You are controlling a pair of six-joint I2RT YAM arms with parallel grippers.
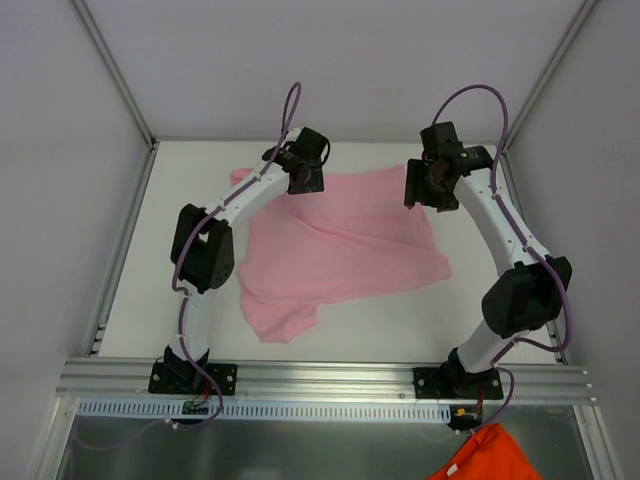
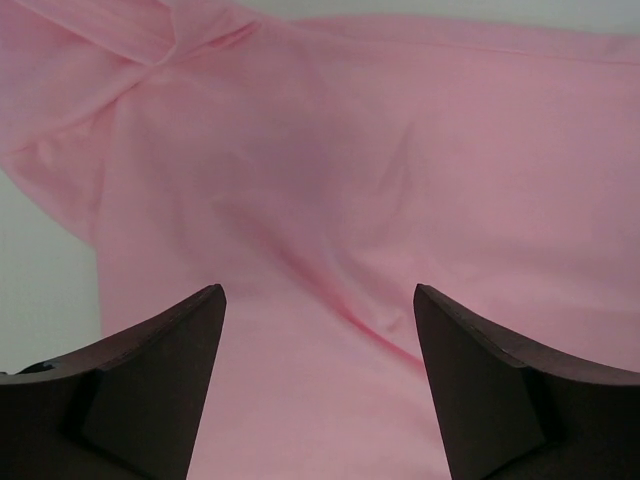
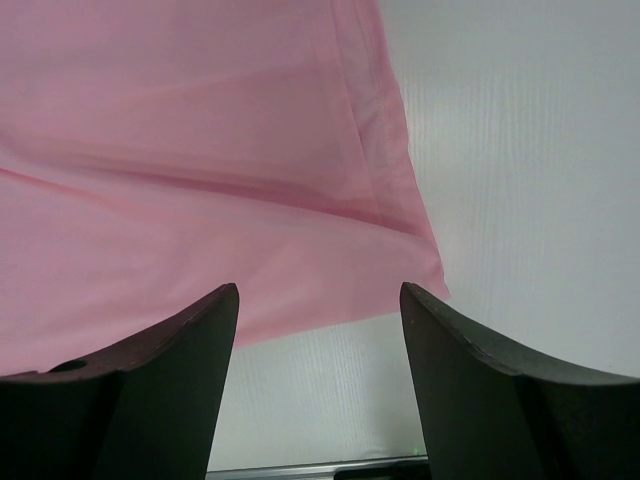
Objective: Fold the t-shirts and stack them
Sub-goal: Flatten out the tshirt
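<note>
- While two grippers hang over it, one pink t-shirt (image 1: 340, 240) lies rumpled beneath both pairs of fingers.
- Left gripper (image 2: 320, 300): two fingers spread, nothing pinched, pink fabric between and beyond them.
- Right gripper (image 3: 320, 295): two fingers spread, empty, the shirt's corner just beyond the tips.
- One orange cloth (image 1: 485, 455) lies well apart from all four fingers.

Pink t-shirt (image 1: 340, 245): thin cloth, matt, soft, fine knit w/ shallow wrinkles; stitched hem along the edge in right wrist view. Tabletop (image 1: 420, 310): white, smooth, matt, faint fine grain up close. On left tool (image 2: 318, 290) & right tool (image 3: 318, 287) the fingers (image 2: 150, 390) are dark, hard plastic by the look, smooth, dull sheen on edges. Arm links (image 1: 255, 190): white smooth plastic, semi-gloss; joint housings (image 1: 205, 250) black, matt. Cables (image 1: 290, 105): purple, smooth rubbery jacket. Front rail (image 1: 330, 375) & corner posts (image 1: 115, 70): bare metal, alu-looking, rail grooved. Orange cloth (image 1: 485, 455): matt fabric, creased.
</note>
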